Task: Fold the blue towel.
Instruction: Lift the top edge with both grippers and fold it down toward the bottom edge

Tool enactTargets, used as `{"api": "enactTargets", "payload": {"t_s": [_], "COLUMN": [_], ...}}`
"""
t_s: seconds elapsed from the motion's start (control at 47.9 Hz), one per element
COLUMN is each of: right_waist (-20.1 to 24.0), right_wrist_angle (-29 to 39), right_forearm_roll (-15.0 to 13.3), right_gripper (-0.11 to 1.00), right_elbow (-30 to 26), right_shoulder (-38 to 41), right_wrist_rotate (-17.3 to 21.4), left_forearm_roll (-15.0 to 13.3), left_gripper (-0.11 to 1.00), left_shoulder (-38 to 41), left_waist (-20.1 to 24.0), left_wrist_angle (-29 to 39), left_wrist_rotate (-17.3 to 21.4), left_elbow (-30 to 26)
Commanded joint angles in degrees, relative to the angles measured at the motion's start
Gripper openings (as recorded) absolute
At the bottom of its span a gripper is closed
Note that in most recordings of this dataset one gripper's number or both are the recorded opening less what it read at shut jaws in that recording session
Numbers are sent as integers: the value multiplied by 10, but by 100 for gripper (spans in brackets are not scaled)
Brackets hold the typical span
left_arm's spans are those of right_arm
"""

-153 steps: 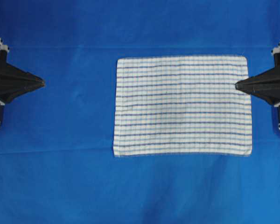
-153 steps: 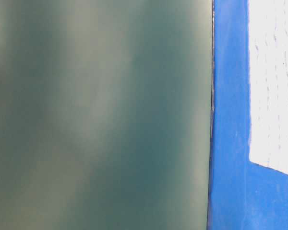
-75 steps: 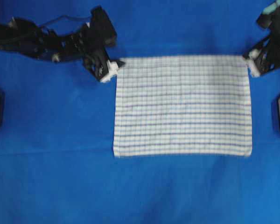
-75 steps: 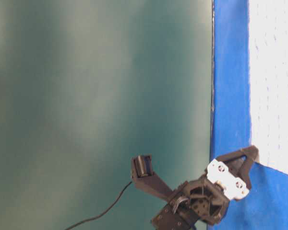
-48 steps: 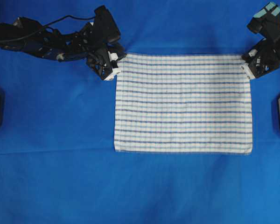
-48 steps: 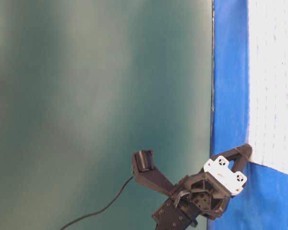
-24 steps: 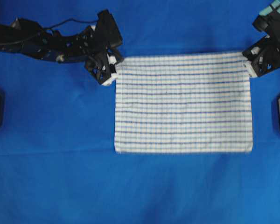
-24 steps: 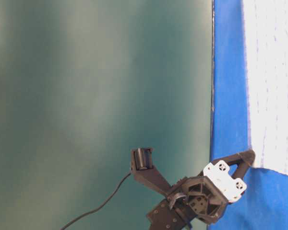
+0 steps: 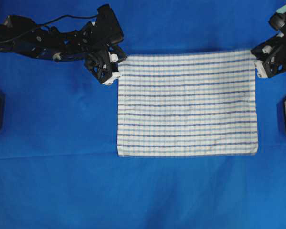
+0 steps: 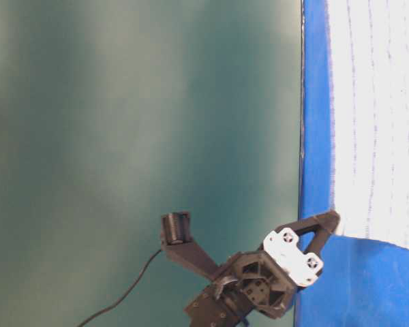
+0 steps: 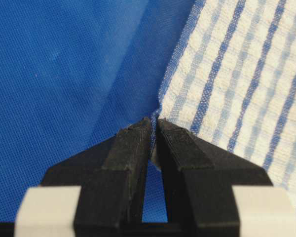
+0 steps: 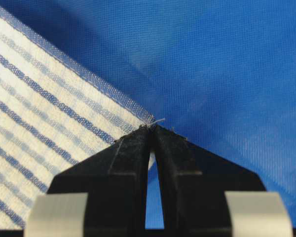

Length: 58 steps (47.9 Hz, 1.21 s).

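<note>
1. The left arm [image 9: 43, 40] is reaching in from the left edge of the overhead view, lying long and low, its wrist angling down to the right.
2. The left gripper [image 11: 153, 129] is pinching its black fingers [image 11: 130, 148] together on the blue-striped towel [image 9: 187, 102] at one far corner.
3. The right gripper [image 12: 151, 132] is clamping the opposite far corner, fingertips pressed tight.
4. The right arm [image 9: 280, 45] is entering from the upper right edge, mostly out of frame.

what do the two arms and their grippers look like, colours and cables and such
Both arms are black, built of angular plastic links. The left gripper and right gripper each have black wedge-shaped fingers on white blocks. A thin black cable runs along the left arm. The right arm shows pale teal patches near the frame edge.
</note>
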Motion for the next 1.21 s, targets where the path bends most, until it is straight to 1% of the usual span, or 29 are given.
{"api": "enactTargets", "payload": {"t_s": [0.0,0.146,0.313,0.417,0.563,0.688,0.876,1.043,1.189], "right_waist": [8,47,116,163,245,306,384,459,503], "right_wrist_angle": [20,62,123,162,207,240,260,259,252], "right_forearm_roll": [4,11,15,15,15,15,18,29,28], "right_gripper": [6,6,6,6,6,6,6,6,6], "right_elbow": [-10,-13,-11,-11,-14,-16,-14,-13,-11], "right_shoulder": [-15,-55,-122,-163,-206,-213,-197,-188,-176], "right_wrist_rotate": [9,33,76,103,139,168,207,250,283], "left_forearm_roll": [1,1,1,0,1,1,0,0,0], "left_gripper": [4,4,4,4,4,4,4,4,4], "left_shoulder": [-27,-51,-74,-84,-97,-104,-105,-103,-99], "left_waist": [-7,-24,-52,-79,-121,-158,-209,-243,-264], "left_wrist_angle": [7,22,47,61,67,67,67,67,65], "left_wrist_rotate": [-2,-2,-7,-10,-11,-11,-12,-12,-12], "left_elbow": [-5,-3,5,11,18,25,30,30,28]}}
